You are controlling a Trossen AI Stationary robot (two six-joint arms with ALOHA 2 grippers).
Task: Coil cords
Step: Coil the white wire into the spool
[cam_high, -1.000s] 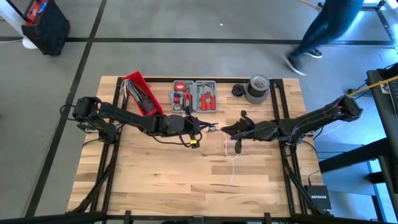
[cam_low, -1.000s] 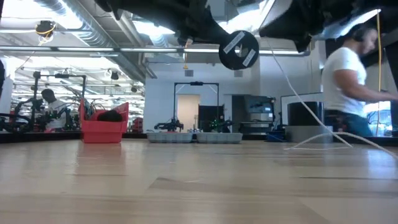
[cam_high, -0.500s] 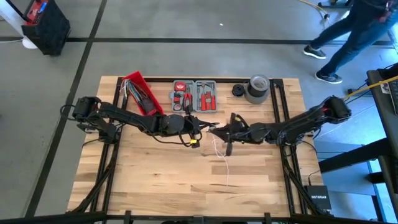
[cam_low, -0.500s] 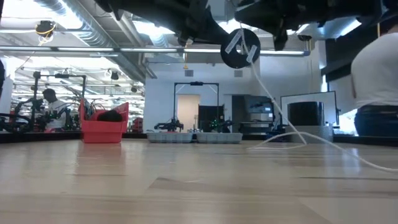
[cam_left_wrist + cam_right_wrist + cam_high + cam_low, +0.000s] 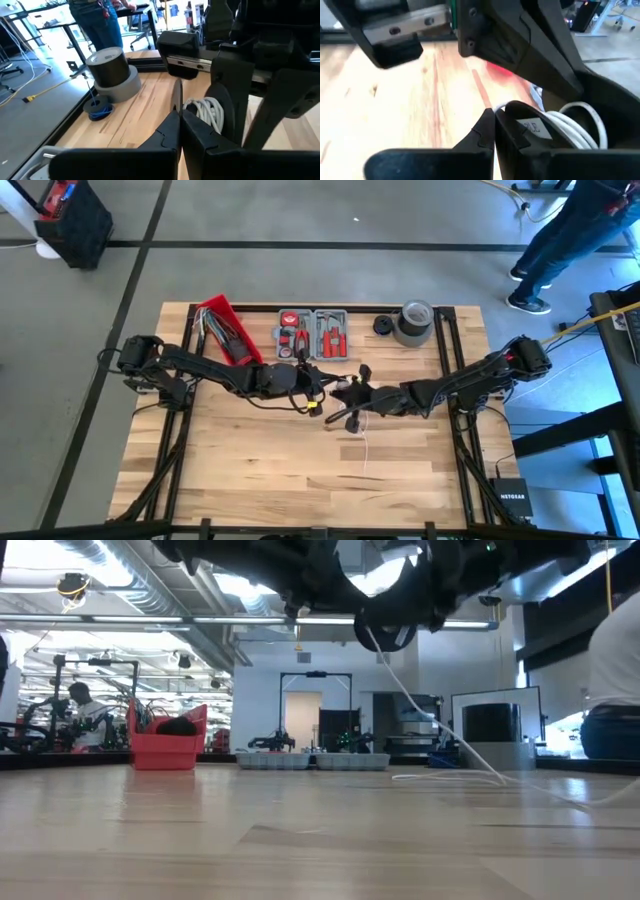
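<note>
A black spool (image 5: 220, 107) wound with white cord (image 5: 206, 111) hangs above the table's middle. My left gripper (image 5: 336, 385) reaches in from the left and is shut on the spool. My right gripper (image 5: 343, 397) comes in from the right, close against the spool, and is shut on the white cord (image 5: 575, 120). From the spool the cord drops in a slant (image 5: 425, 715) to the table, where its loose end (image 5: 364, 448) lies toward the near edge. My left gripper pinches the edge of the spool's thin black flange (image 5: 177, 97) between its two fingers, coming nearly level from the table's left. The spool is lifted clear of the table. My right gripper pinches the white cord (image 5: 501, 106) between its fingertips, right beside the spool's labelled face (image 5: 530, 126). It comes from the table's right, slanting slightly down. Below the spool the cord hangs slack, with its end on the table.
A red bin (image 5: 226, 328) and an open tool case (image 5: 312, 334) stand at the far edge. A grey tape roll (image 5: 414, 322) with a small dark coil (image 5: 383, 324) beside it stands far right. A person (image 5: 570, 230) walks beyond the table.
My right gripper has moved toward the table's left edge and a little down, right up to the spool, rolling slightly and staying shut on the white cord. The hanging cord and its loose stretch on the table have been drawn leftward with it.
</note>
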